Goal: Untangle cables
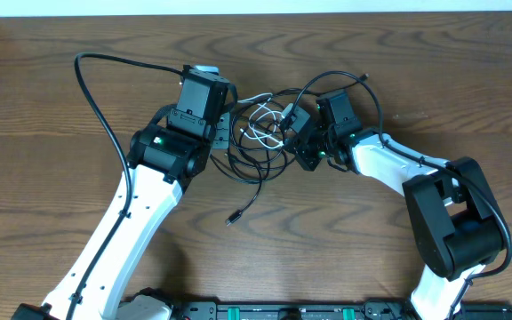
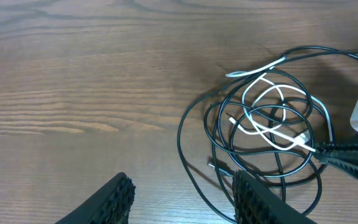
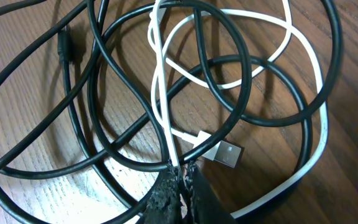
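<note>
Several black cables point(image 3: 42, 168) are lying looped through one white cable point(image 3: 159, 93) in a central tangle. Right gripper point(image 3: 180, 177) is pinching that white cable, which is running straight ahead from it. Left gripper point(image 2: 184, 194) is hovering open, the tangle lying to its right.

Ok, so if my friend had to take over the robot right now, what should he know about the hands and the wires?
Left gripper: open, holding nothing, well above the table beside the tangle.
Right gripper: shut on the white cable, close to its USB plug.
Cables: the white cable and the black cables lie in one looped pile between the two grippers. One black end trails out toward the robot's base.
Done: only the grip on the white cable.
Left: nothing is pulled apart yet. Probably draw the white cable out of the black loops, then separate the black ones.
</note>
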`<state>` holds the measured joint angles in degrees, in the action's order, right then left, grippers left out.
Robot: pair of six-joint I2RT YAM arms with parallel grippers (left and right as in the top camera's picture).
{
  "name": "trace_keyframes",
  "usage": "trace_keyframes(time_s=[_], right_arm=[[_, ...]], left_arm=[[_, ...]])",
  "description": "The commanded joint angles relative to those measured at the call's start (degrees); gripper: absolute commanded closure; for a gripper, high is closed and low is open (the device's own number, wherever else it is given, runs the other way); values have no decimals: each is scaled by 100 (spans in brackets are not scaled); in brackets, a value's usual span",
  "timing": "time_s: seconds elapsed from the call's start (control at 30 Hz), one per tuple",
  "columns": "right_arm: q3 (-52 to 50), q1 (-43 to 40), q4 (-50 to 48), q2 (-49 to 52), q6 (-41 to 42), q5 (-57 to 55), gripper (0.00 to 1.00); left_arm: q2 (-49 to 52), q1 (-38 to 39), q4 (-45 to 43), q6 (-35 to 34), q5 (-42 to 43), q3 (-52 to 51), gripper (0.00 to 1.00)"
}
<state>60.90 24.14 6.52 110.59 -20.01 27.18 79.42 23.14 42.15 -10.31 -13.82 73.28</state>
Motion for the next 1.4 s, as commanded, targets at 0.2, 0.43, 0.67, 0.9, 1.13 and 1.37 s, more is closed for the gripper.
trace_keyframes(time_s=[0.2,0.43,0.67,0.9,1.13,1.37], right_arm=[[26,24,-7,-9,90,35,66],[26,35,-11,17,66,35,65],[22,35,9,17,66,35,97],[28,26,17,-61,299,39,99],[162,-175,487,-1488,691,199,99],[179,-299,361,-3665,887,184,99]], left_arm=[[44,-15,7,-15,-11,7,48],[44,-15,26,-59,-9,7,48],[44,-15,26,-59,-9,7,48],[44,-15,28,-57,-11,7,48],[44,-15,31,-57,-11,7,48],[44,-13,72,-59,-7,7,48]])
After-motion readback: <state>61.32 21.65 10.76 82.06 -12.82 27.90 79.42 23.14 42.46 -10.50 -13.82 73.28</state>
